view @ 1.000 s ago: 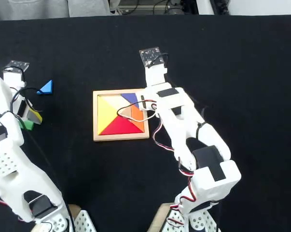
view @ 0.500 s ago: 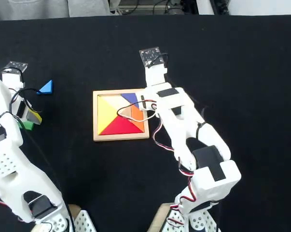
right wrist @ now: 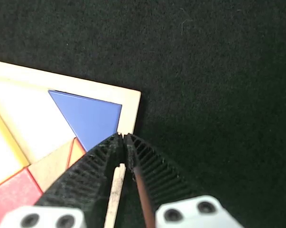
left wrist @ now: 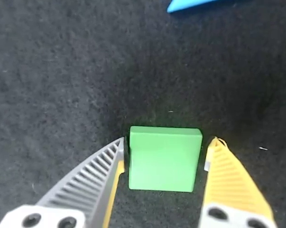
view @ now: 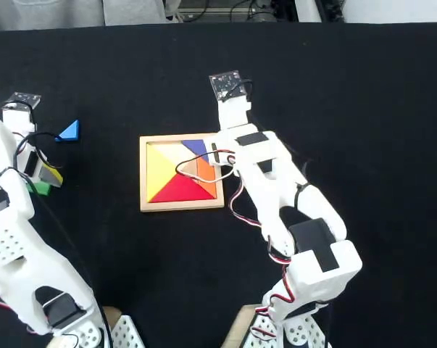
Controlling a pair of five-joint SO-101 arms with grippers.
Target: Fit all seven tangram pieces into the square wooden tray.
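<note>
Here the left tool (left wrist: 167, 141) straddles the green square (left wrist: 164, 158), spread; the right tool (right wrist: 124, 137), pressed together, overhangs the tray (right wrist: 131, 102).

A black felt-like cloth (view: 131, 275) covers the desk (view: 363, 109). Past its far edge, dark cables (view: 232, 9) tangle at 12 o'clock, grey fabric (view: 59, 11) at 11, a white surface (view: 399, 9) at 1.
</note>
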